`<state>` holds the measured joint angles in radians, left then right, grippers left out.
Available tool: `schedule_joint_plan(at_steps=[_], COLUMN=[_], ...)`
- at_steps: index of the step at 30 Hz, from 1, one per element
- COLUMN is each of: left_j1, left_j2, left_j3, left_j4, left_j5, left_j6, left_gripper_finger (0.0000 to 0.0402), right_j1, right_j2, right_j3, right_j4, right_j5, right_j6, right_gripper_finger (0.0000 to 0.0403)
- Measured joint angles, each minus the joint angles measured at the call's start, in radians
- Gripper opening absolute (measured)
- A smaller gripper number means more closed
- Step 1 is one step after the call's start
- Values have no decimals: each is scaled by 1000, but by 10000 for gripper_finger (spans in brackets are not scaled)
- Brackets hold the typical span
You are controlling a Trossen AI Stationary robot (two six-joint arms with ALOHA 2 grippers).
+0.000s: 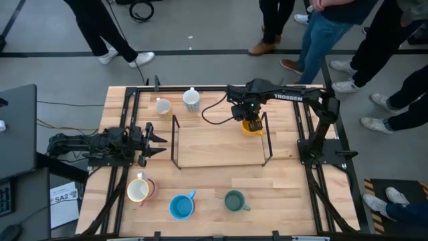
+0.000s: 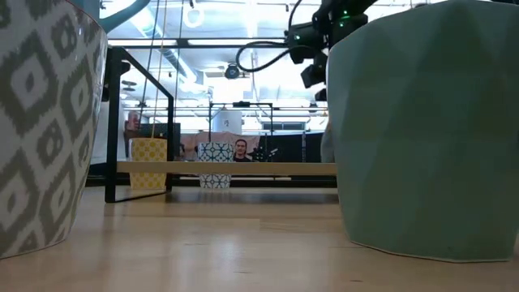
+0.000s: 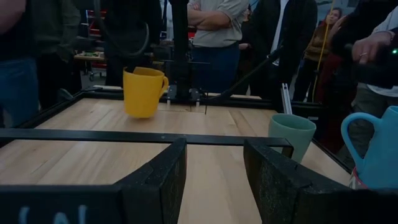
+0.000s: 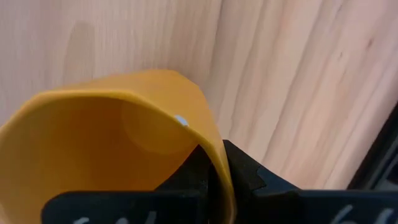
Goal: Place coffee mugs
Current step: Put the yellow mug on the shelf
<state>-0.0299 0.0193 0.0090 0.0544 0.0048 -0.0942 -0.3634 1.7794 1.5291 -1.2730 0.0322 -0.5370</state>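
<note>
My right gripper [image 1: 251, 124] is over the far right corner of the black wire rack [image 1: 175, 144], shut on an orange-yellow mug [image 1: 253, 127]. The left wrist view shows this mug [image 3: 142, 90] tilted. My left gripper [image 1: 152, 142] waits open at the rack's left end, touching nothing. Near the table's far edge stand a cream-yellow mug [image 1: 162, 107] and a white patterned mug [image 1: 191, 99]. Along the near edge stand a pink mug with a cream inside [image 1: 138, 190], a blue mug [image 1: 181, 206] and a dark green mug [image 1: 235, 200], all on their bases. My right gripper pinches the orange-yellow mug's wall at the rim [image 4: 214, 155], one finger inside the cup and one outside. The fingers come from above, pointing down. The mug hangs tilted below them, and its base looks clear of the board.
A wooden board [image 1: 217, 147] lies inside the rack frame. In the low view the green mug [image 2: 422, 122] and a patterned mug [image 2: 40, 122] fill the foreground. Several people stand beyond the far and right edges. A cable [image 1: 214, 110] loops by the right wrist.
</note>
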Motion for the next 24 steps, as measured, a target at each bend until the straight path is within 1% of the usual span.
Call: schedule_joint_plan(at_steps=[2,5,14,24], left_j1=[0,0,0,0], left_j2=[0,0,0,0], left_j3=[0,0,0,0], left_j4=[0,0,0,0], left_j5=[0,0,0,0], left_j6=[0,0,0,0], left_gripper_finger=[167,167,167,167], right_j1=[-1,-3,-7,-10], right_j2=[0,0,0,0], right_j3=[-12,-34,-53,-53], right_j4=[26,3,15,15], right_j5=[0,0,2,5], right_j6=[-2,-6,-6,-8], right_gripper_finger=[31,31,32,56])
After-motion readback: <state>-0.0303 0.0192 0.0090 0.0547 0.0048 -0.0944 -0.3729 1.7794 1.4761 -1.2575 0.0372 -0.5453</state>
